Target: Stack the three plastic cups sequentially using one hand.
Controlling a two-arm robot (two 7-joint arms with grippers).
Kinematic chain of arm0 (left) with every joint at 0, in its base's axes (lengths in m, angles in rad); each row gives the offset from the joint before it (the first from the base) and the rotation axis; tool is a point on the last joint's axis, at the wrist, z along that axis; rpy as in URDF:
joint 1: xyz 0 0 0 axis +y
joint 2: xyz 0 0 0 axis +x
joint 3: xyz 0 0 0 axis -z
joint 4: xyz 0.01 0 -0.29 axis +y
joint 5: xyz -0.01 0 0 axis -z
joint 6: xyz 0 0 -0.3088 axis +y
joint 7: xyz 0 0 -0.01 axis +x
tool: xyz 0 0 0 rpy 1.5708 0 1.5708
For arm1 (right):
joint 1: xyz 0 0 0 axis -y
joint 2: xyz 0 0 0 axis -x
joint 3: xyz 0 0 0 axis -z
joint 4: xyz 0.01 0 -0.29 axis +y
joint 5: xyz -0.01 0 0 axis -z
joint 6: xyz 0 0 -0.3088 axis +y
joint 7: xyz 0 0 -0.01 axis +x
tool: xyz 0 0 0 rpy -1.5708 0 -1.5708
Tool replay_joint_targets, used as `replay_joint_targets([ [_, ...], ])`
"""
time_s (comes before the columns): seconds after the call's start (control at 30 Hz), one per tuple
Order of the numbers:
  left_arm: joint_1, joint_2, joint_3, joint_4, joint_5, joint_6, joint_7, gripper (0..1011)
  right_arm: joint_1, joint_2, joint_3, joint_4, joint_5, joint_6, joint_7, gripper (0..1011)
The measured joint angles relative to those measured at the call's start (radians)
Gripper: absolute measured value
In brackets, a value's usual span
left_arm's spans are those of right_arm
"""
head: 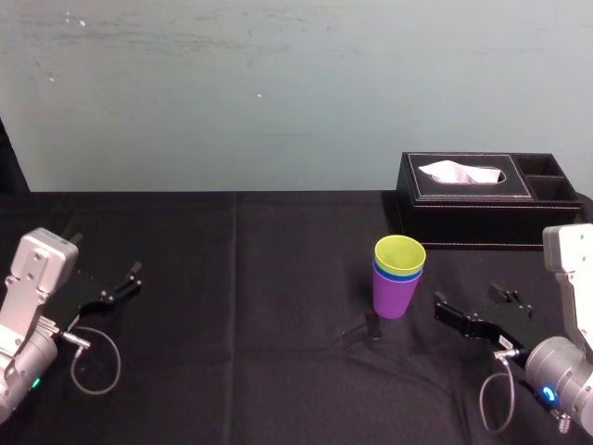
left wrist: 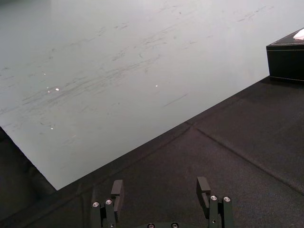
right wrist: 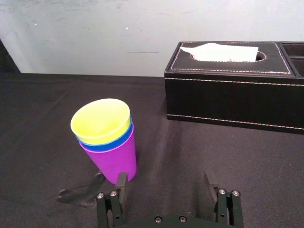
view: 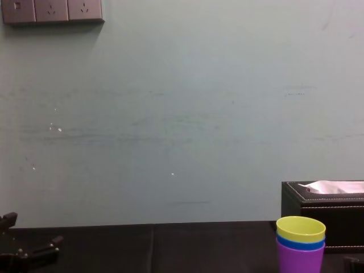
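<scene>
The three plastic cups stand nested upright on the black table: the yellow-green cup (head: 399, 253) sits inside the blue cup (head: 400, 273), which sits inside the purple cup (head: 396, 295). The right wrist view has the same stack, purple cup (right wrist: 113, 160) outermost, yellow-green cup (right wrist: 100, 120) on top. My right gripper (head: 477, 311) is open and empty, a short way to the right of the stack and apart from it; its fingers (right wrist: 121, 183) frame bare cloth. My left gripper (head: 111, 286) rests open and empty at the far left, fingers (left wrist: 117, 188) spread over the table.
A black tissue box (head: 477, 197) with white tissue stands behind and right of the cups, near the wall. The black cloth table (head: 241, 306) stretches between the two arms. A cable loop (head: 97, 357) lies beside the left arm.
</scene>
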Motion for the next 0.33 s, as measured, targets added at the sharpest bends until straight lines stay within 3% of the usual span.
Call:
replay_joint_targets([
  [0.33,0.0,0.0,0.0,0.0,0.0,0.0,0.0,1000,0.0,0.0,0.0,0.0,0.0,0.0,0.0,1003],
])
